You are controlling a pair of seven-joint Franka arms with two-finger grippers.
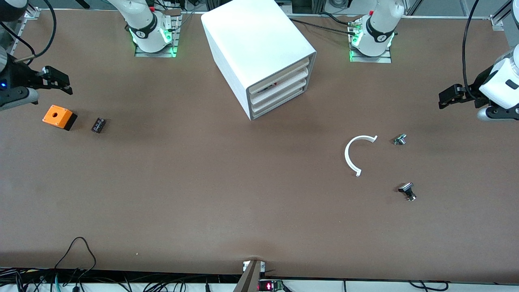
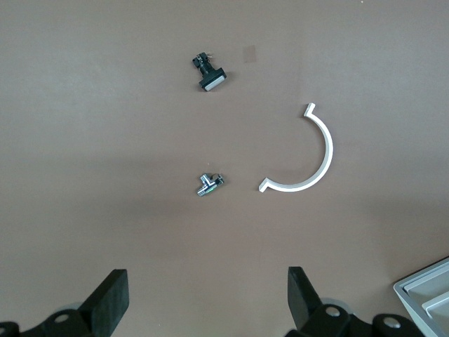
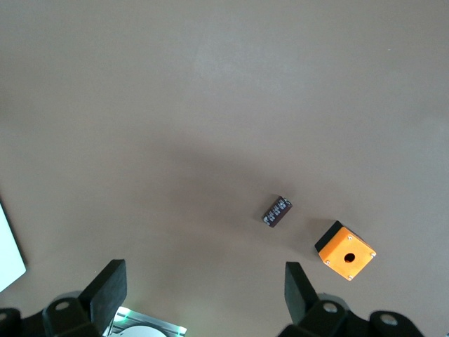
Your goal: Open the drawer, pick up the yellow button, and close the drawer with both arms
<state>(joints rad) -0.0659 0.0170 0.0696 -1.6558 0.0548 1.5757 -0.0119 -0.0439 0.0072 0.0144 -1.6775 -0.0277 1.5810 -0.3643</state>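
Note:
The white cabinet (image 1: pixel 251 44) stands between the arm bases. Its stacked drawers (image 1: pixel 279 92) face the front camera and the left arm's end. All look pushed in; a thin gap under the top one shows something dark and red. The orange domed button is hidden. My right gripper (image 1: pixel 65 83) hangs open and empty in the air above the orange box; its wrist view shows it (image 3: pixel 203 295) with jaws wide apart. My left gripper (image 1: pixel 444 99) hangs open and empty at its end of the table; its wrist view shows it (image 2: pixel 207 302) open too, with the cabinet's corner (image 2: pixel 428 295).
An orange square box with a hole (image 1: pixel 59 117) (image 3: pixel 345 250) and a small black block (image 1: pixel 98 125) (image 3: pixel 277 211) lie at the right arm's end. A white C-shaped ring (image 1: pixel 359 154) (image 2: pixel 309 161) and two small T-shaped fittings, one silver, one black and silver, lie toward the left arm's end.

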